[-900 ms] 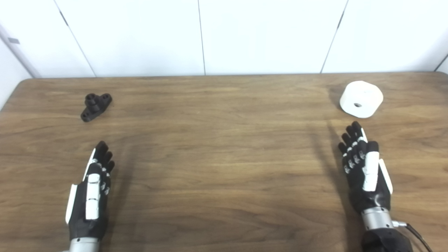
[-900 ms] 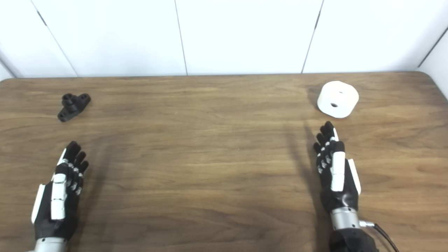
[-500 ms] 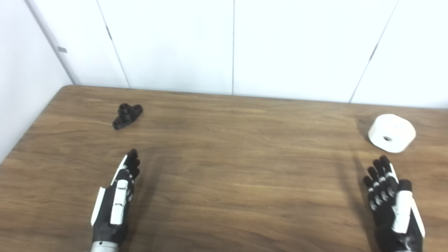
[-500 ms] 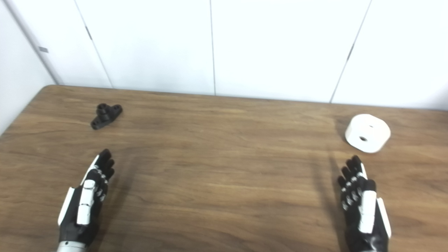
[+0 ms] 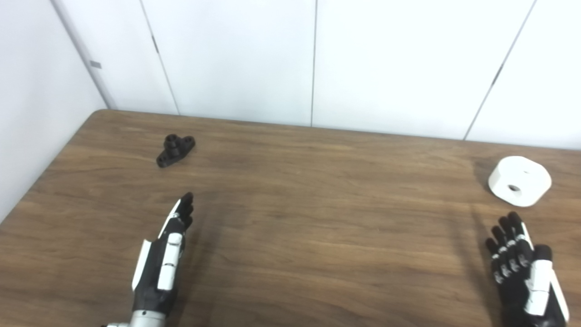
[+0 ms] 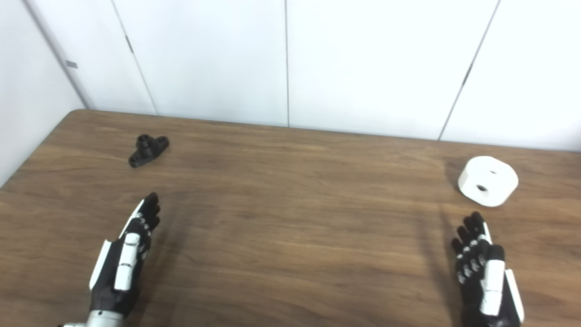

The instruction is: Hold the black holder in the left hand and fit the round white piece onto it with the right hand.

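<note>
Whole view has swung left and tipped up vs 0.9 s ago: more wall, left table edge now in frame, so the cam moved, not the parts. Holder [image 5: 175,150] sits far-left on the table [image 5: 317,218], same spot rel. to the table's back edge; white piece [image 5: 519,180] far-right, hole facing up/front, also unmoved. L hand [image 5: 163,261] flat, fingers straight and apart, empty, pointing toward the holder but well short of it; looks a bit further fwd over the table than before, though w/ the cam shift hard to be sure. R hand [image 6: 488,277] empty, fingers extended, near the white piece but not touching; partly cut by the frame bottom in left eye view. Nothing grasped yet, so task at the start. Reach phase, prob. L hand to the holder first, given the head has turned that way.
</note>
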